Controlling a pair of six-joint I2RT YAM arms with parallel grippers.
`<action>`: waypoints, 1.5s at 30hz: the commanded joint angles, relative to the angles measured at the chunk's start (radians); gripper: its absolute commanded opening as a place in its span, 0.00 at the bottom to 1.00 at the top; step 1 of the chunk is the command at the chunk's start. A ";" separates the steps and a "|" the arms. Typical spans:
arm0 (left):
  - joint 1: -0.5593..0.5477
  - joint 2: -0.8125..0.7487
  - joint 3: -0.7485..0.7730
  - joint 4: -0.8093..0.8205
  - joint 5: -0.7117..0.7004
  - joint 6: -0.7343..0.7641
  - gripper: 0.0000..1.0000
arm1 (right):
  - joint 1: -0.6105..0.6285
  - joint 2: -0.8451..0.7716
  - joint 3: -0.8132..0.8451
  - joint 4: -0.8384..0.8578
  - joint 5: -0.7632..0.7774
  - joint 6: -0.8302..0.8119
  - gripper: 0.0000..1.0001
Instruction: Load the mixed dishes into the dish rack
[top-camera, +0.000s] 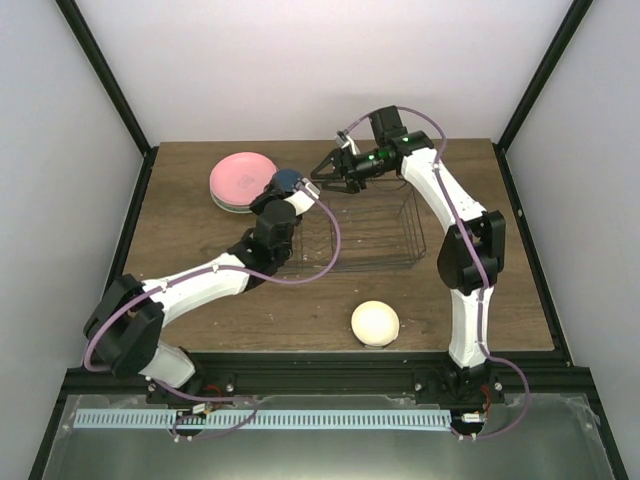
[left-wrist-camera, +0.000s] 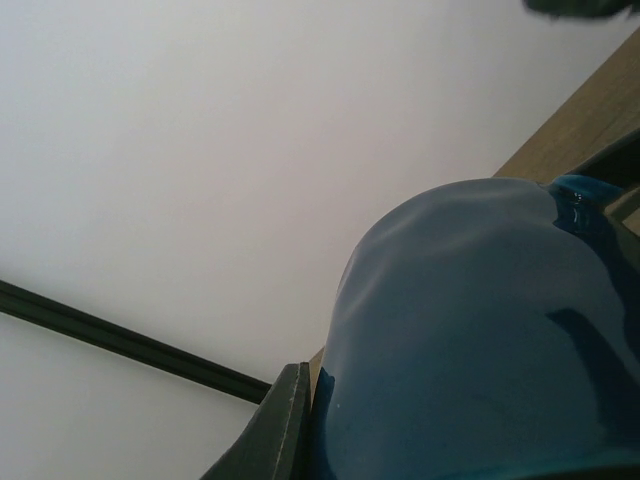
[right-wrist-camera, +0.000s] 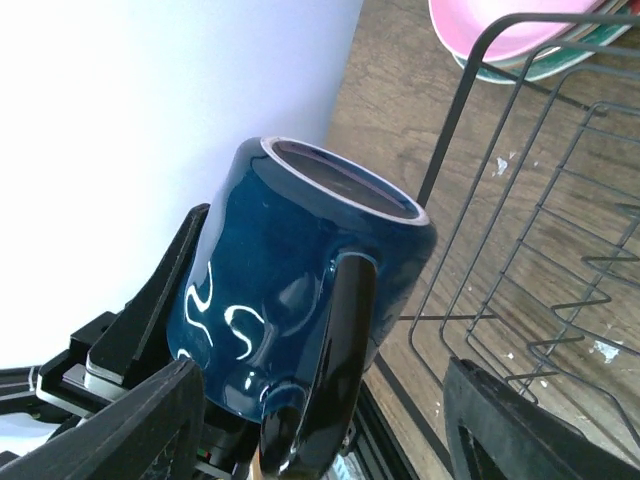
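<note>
The dark blue mug (top-camera: 290, 179) is held above the table at the dish rack's far left corner, tilted, by my left gripper (top-camera: 280, 192), which is shut on its rim. In the left wrist view the mug (left-wrist-camera: 480, 340) fills the frame against one finger (left-wrist-camera: 282, 425). My right gripper (top-camera: 322, 182) is open and faces the mug (right-wrist-camera: 300, 260); the mug's handle (right-wrist-camera: 338, 360) lies between its spread fingers (right-wrist-camera: 120, 430). The wire dish rack (top-camera: 372, 235) stands empty. The pink plate (top-camera: 243, 179) tops a stack at the back left. The cream bowl (top-camera: 375, 323) lies upside down near the front.
A greenish plate rim (right-wrist-camera: 525, 68) shows under the pink plate (right-wrist-camera: 500, 25). The rack's corner wires (right-wrist-camera: 470, 120) stand close to the right of the mug. Dark frame posts and white walls enclose the table.
</note>
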 joint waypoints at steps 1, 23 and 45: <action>-0.012 0.002 0.057 0.054 0.000 -0.079 0.00 | 0.018 0.027 -0.004 0.019 -0.052 0.002 0.66; -0.036 0.097 0.093 0.124 -0.021 -0.093 0.00 | 0.024 0.041 -0.057 0.032 -0.122 -0.025 0.29; -0.036 0.079 0.062 -0.110 0.007 -0.333 0.41 | 0.022 0.003 -0.058 0.049 0.038 -0.034 0.01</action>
